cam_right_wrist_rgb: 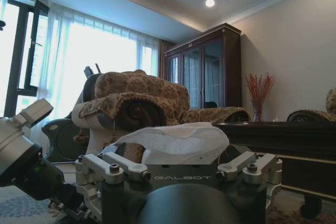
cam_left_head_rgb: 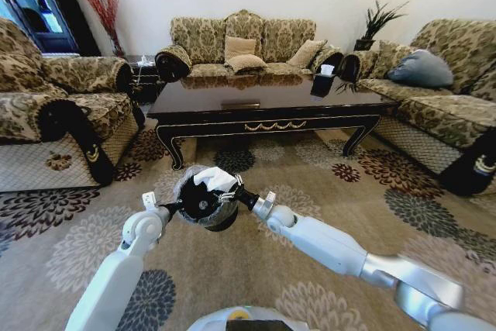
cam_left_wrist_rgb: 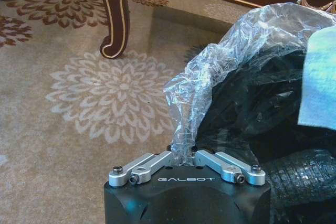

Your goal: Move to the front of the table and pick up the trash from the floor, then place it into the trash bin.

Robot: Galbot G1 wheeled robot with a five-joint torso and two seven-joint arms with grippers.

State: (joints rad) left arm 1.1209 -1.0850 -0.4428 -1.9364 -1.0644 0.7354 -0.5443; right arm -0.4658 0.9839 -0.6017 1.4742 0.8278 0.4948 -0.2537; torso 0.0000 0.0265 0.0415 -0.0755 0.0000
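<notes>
Over the patterned floor, in front of the dark table, both arms meet at the black trash bin with its crinkly clear liner. My left gripper is shut on the liner at the bin's rim; the left wrist view shows the gripper pinching the plastic beside the bin. My right gripper is open around the trash, a crumpled white paper wad, right over the bin's mouth. The wad sits between the right gripper fingers and shows at the edge of the left wrist view.
A curved table leg stands close beyond the bin. Patterned sofas flank the carpet on the left, right and behind the table. A black tissue box sits on the table's far right corner.
</notes>
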